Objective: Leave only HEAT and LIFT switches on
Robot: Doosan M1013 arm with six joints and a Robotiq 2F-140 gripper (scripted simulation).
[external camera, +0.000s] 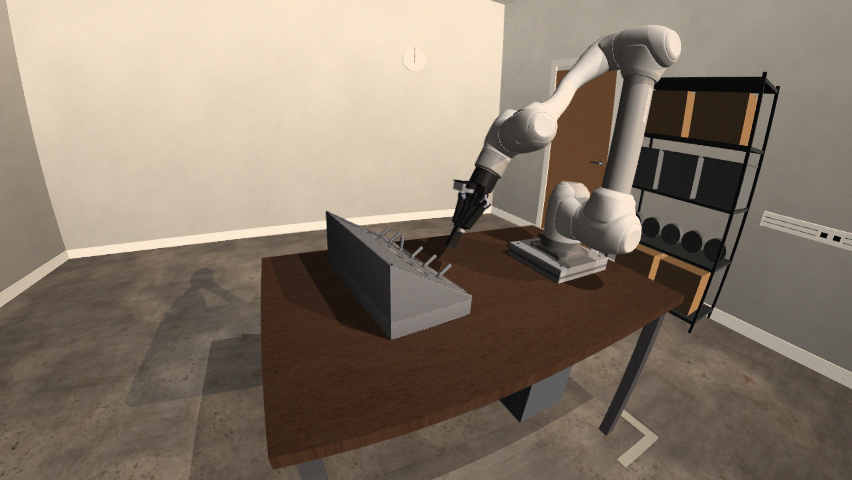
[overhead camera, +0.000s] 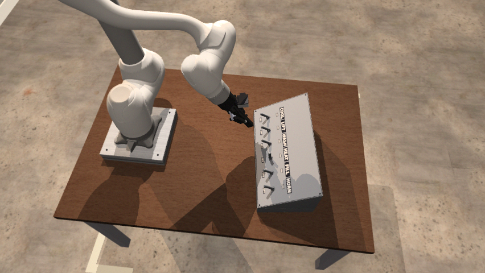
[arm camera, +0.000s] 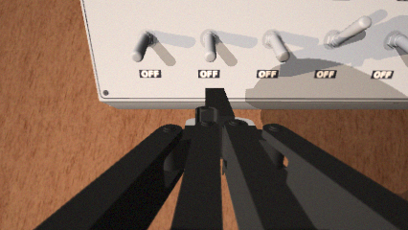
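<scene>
The grey wedge-shaped console (overhead camera: 288, 152) stands on the brown table, with six toggle levers labelled COOL, LIFT, WASH, HEAT, FILL, HORN. In the wrist view the COOL lever (arm camera: 141, 45), the LIFT lever (arm camera: 209, 45) and the WASH lever (arm camera: 277, 45) lean toward their OFF labels. The HEAT lever (arm camera: 347, 31) tilts the other way, away from OFF. The FILL lever (arm camera: 397, 40) is cut off at the frame's edge. My gripper (arm camera: 214, 103) is shut and empty, just off the console's low front edge, in line with the LIFT lever. It also shows in the top view (overhead camera: 249, 124) and in the exterior view (external camera: 453, 241).
The arm's base plate (overhead camera: 139, 135) sits on the table's left part. The console's near end lies close to the table's front edge (overhead camera: 288, 244). A black shelf with boxes (external camera: 697, 178) stands behind the table beside a door.
</scene>
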